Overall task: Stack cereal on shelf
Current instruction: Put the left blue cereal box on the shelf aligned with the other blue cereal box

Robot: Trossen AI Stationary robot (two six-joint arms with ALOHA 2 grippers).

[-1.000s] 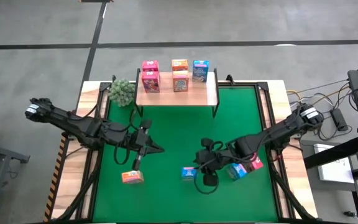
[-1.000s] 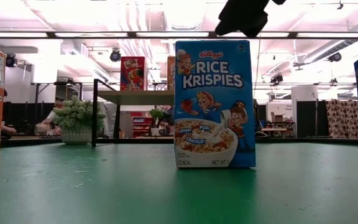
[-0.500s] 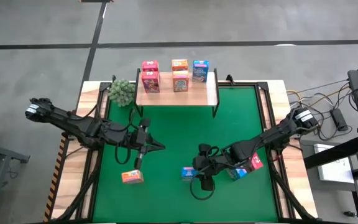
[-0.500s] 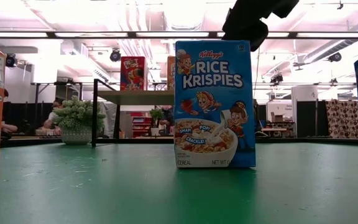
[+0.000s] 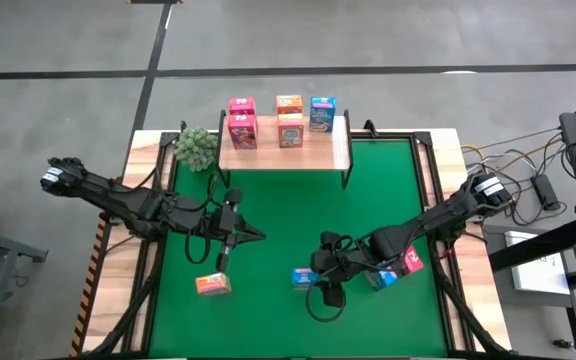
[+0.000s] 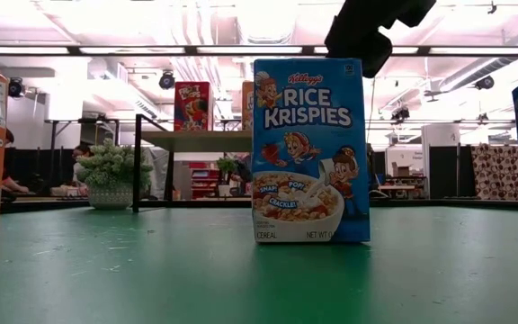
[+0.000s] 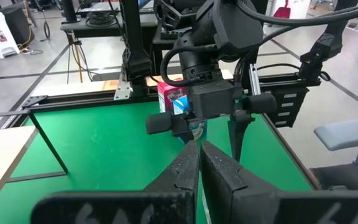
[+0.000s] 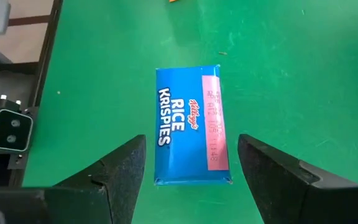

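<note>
Right wrist view, claw [image 8: 188, 165] spread, straddling blue box [image 8: 188, 124]

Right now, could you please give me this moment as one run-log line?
right gripper: open, above blue box on mat | left gripper: shut, waiting | shelf: five boxes

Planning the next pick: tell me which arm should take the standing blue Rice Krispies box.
Right. Its pincer hangs open directly above the Rice Krispies box, fingers either side. The left pincer is shut, farther off.
</note>
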